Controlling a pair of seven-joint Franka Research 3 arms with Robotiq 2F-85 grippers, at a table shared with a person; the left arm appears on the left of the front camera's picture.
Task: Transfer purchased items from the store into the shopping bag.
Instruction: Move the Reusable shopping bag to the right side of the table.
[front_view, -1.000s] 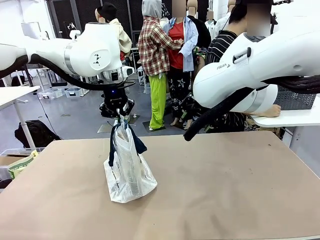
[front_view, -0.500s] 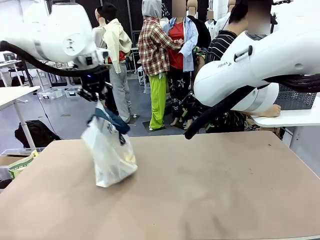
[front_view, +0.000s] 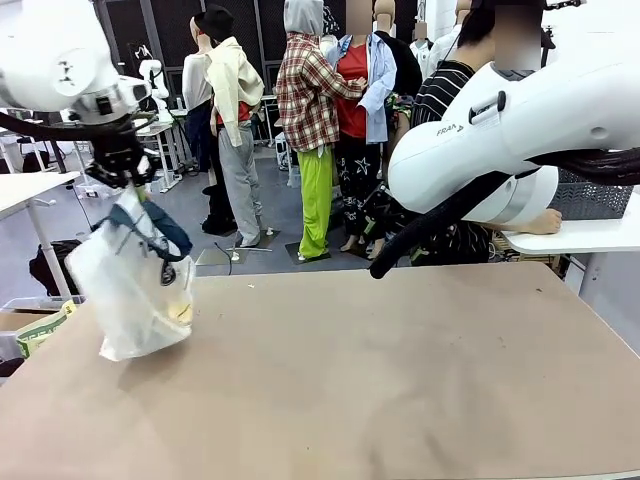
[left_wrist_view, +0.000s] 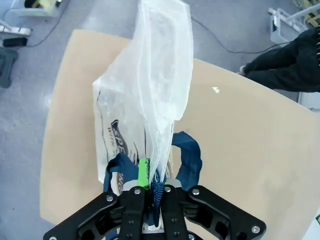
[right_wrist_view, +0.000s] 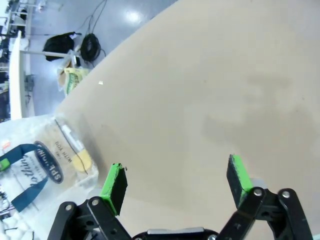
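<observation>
Since the earlier frame the shopping bag (front_view: 135, 290) had swung from the table's (front_view: 400, 380) middle to its left edge. It hung tilted below the left gripper (front_view: 122, 180), which was clamped on its navy handles (left_wrist_view: 187, 160). The right gripper (right_wrist_view: 175, 182) stood wide open, well apart. The thin crinkled plastic showed a yellow item (right_wrist_view: 81, 160) inside.

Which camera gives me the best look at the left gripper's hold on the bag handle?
The left wrist view: the left gripper is shut on the navy handle of the shopping bag. The front view shows the bag hanging tilted. The right wrist view catches its printed side.
</observation>
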